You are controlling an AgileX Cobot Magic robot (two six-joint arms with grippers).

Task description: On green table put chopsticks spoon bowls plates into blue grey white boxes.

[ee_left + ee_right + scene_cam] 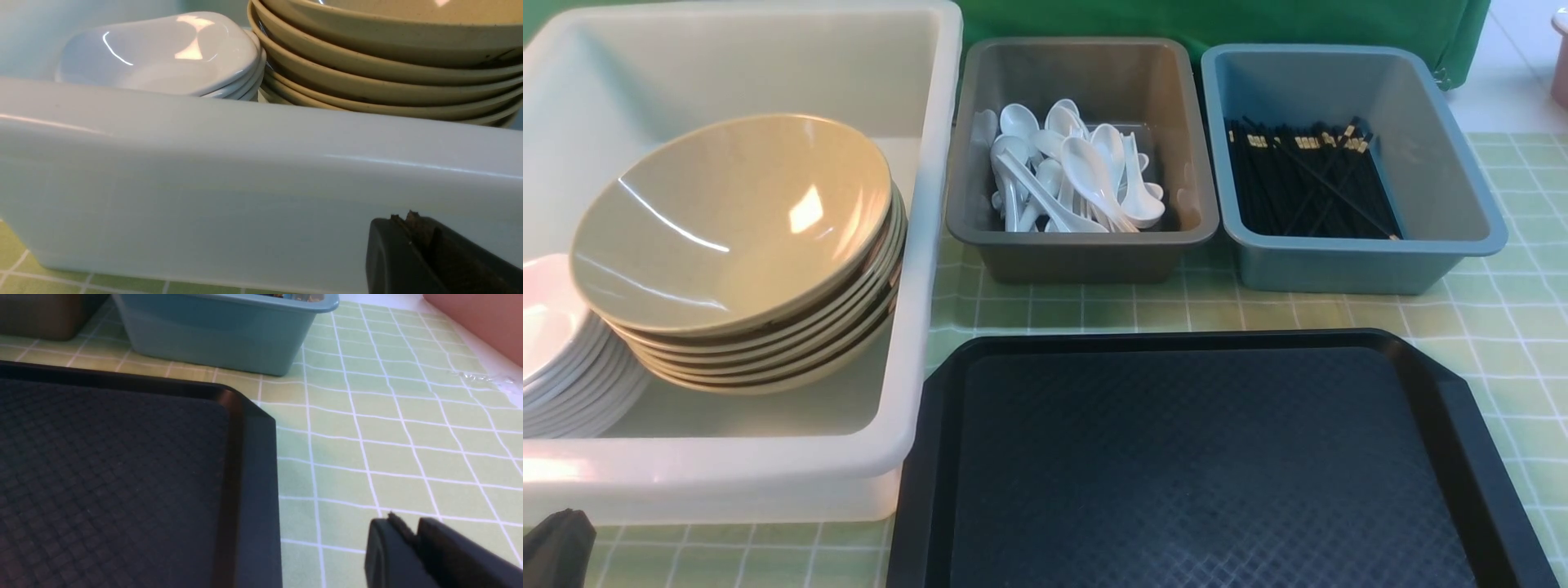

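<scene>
The bowls (731,220) at the frame's left are glossy tan ceramic, and the plates (551,343) beside them glossy white. The white box (768,465) looks like smooth translucent plastic. The tray (1209,465) is matt black, finely textured. The tabletop (1503,327) wears checked cloth.

No text, label, brand, number or sign can be read in any of the views. The translucent white plastic tub (915,245), the dark grey plastic tub (1086,245), the dusty blue plastic tub (1347,265) and the black textured tray (1209,465) carry plain surfaces. The pale bands near the ends of the black chopsticks (1307,184) are too small to make out any marking.
</scene>
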